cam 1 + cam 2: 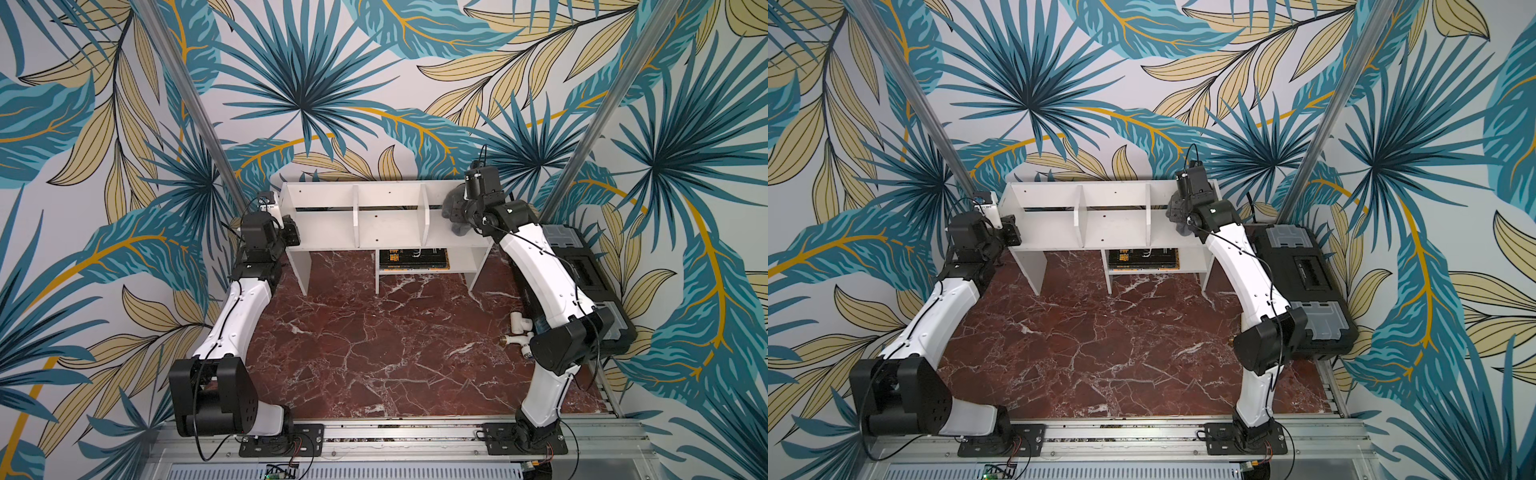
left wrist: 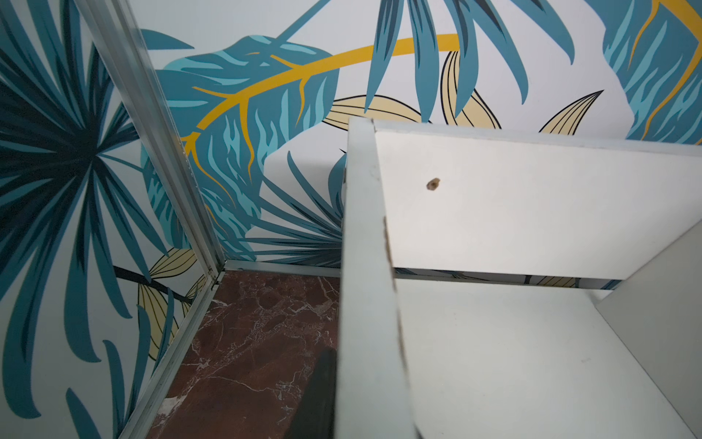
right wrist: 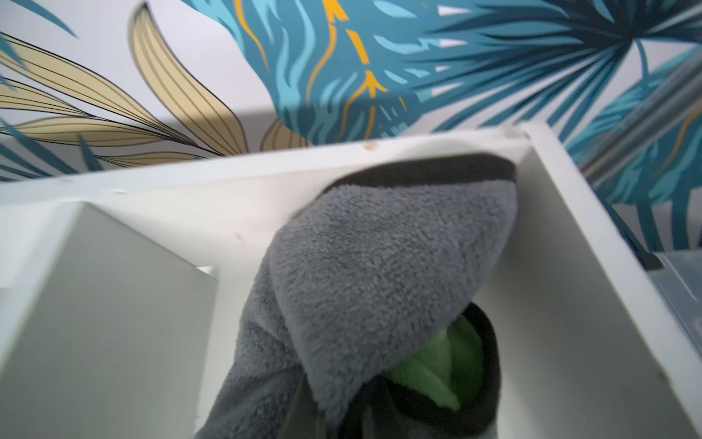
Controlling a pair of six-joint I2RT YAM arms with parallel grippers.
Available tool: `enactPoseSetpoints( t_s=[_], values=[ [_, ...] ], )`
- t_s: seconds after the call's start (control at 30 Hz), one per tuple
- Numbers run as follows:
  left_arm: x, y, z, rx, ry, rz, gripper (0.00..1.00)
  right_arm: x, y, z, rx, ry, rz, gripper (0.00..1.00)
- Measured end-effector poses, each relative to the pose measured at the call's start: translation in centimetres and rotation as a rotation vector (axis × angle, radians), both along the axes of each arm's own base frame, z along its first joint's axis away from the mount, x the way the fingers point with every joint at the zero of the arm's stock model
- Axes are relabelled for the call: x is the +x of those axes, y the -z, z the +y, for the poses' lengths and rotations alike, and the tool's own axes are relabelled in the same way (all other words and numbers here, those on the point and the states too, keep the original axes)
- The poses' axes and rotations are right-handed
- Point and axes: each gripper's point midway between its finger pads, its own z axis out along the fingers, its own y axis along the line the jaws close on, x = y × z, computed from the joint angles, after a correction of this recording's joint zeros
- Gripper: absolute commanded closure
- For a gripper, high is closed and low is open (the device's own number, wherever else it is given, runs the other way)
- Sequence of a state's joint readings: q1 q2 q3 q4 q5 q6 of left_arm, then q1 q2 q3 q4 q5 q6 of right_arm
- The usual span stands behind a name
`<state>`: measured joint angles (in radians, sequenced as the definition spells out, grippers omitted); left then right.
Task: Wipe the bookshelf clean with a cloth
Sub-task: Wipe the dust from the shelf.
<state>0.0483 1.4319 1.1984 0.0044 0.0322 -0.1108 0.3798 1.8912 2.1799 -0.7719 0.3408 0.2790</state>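
Right wrist view: the cloth touches the bookshelf corner.

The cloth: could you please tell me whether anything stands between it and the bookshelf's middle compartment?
Yes. The cloth sits in the right-end compartment of the bookshelf, and the upright divider beside it separates it from the middle compartment. Nothing else visible is in the way.

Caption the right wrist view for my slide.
Grey cloth bunched against the back corner in the end compartment of the bookshelf, its green patch showing.
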Motion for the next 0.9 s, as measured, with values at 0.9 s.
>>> enactPoseSetpoints(
  t_s=[0.9],
  values=[
    [0.0, 0.0, 0.0, 0.003, 0.0, 0.0, 1.0, -2.8, -4.2, -8.4, -0.216, 0.217, -0.062, 0.99]
  ],
)
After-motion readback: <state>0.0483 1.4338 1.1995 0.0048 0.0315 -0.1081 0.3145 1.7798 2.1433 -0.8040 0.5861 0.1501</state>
